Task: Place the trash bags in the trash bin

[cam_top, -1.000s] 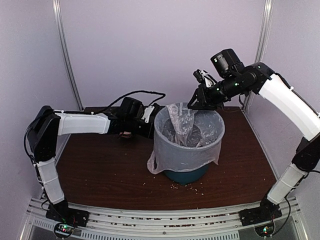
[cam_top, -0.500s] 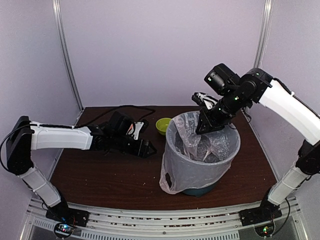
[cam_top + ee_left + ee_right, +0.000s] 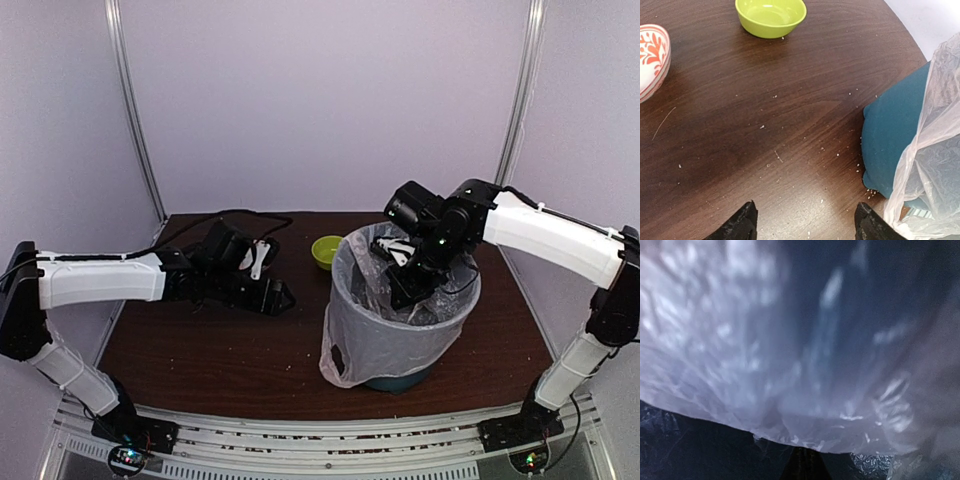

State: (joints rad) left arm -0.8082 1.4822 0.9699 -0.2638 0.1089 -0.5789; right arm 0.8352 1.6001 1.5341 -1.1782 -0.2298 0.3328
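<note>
The teal trash bin [image 3: 400, 381] stands right of the table's middle. The pale translucent trash bag [image 3: 368, 330] lines it, folded over the rim and hanging down the outside. My right gripper [image 3: 401, 292] reaches down inside the bin. In the right wrist view its tips [image 3: 807, 465] are together at the bag's lower edge, and crinkled film [image 3: 790, 365] fans out from them. My left gripper [image 3: 282, 298] hovers low over the table left of the bin, open and empty [image 3: 805, 227]. The bin wall [image 3: 890, 140] and bag skirt [image 3: 935, 170] lie to its right.
A small lime-green bowl [image 3: 326, 250] [image 3: 771, 15] sits behind the bin's left side. A red-and-white patterned bowl [image 3: 650, 60] is at the left edge of the left wrist view. Crumbs dot the dark wooden table [image 3: 780, 125]. Walls enclose the back and sides.
The bin has shifted right and nearer, uncovering the green bowl. My right gripper dropped from above the rim into the bin and shut. The left arm drew back left, away from the bin.
</note>
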